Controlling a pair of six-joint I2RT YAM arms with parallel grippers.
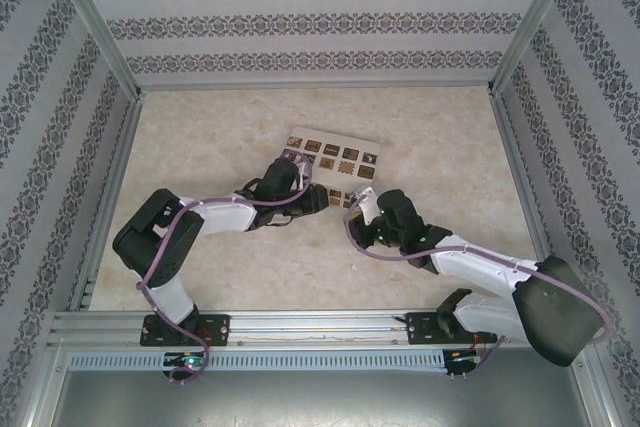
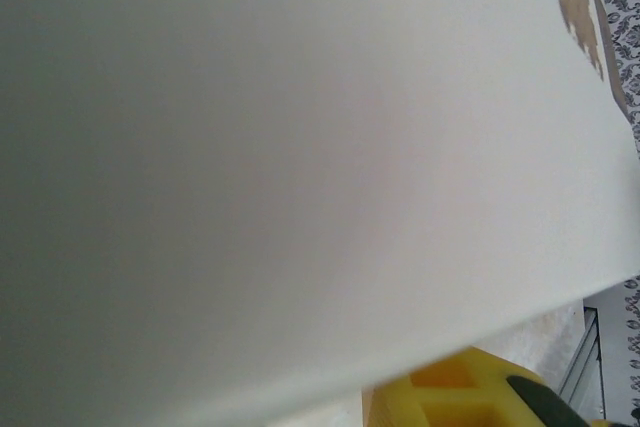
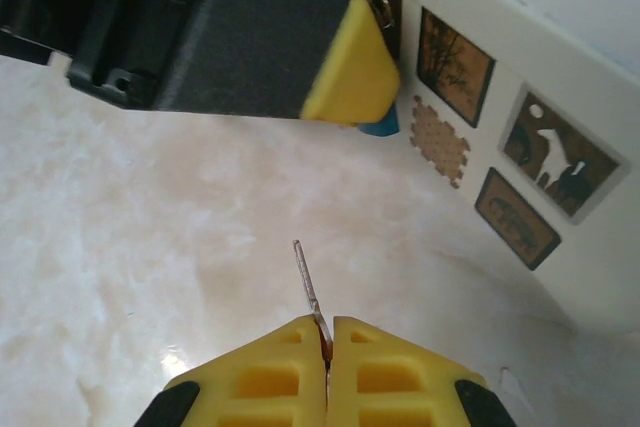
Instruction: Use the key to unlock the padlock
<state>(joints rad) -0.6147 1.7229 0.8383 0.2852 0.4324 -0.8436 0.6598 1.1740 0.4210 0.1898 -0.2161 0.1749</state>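
A thin metal key (image 3: 308, 285) sticks out from between the yellow fingers of my right gripper (image 3: 327, 325), which is shut on it above the marble tabletop. A small part of the blue padlock (image 3: 382, 128) peeks out behind a yellow fingertip (image 3: 352, 72) of my left gripper (image 1: 316, 198), against the white box with brown tiles (image 1: 335, 159). The key tip is well short of the padlock. In the left wrist view the box's white face (image 2: 300, 147) is very close, and one yellow finger (image 2: 470, 392) shows at the bottom. The left jaws hold the padlock.
The two grippers meet near the box's near edge at mid-table; my right gripper (image 1: 358, 205) is just right of the left one. Patterned walls with metal posts (image 1: 95, 17) enclose the table on three sides. Bare marble (image 1: 200, 137) lies around the box.
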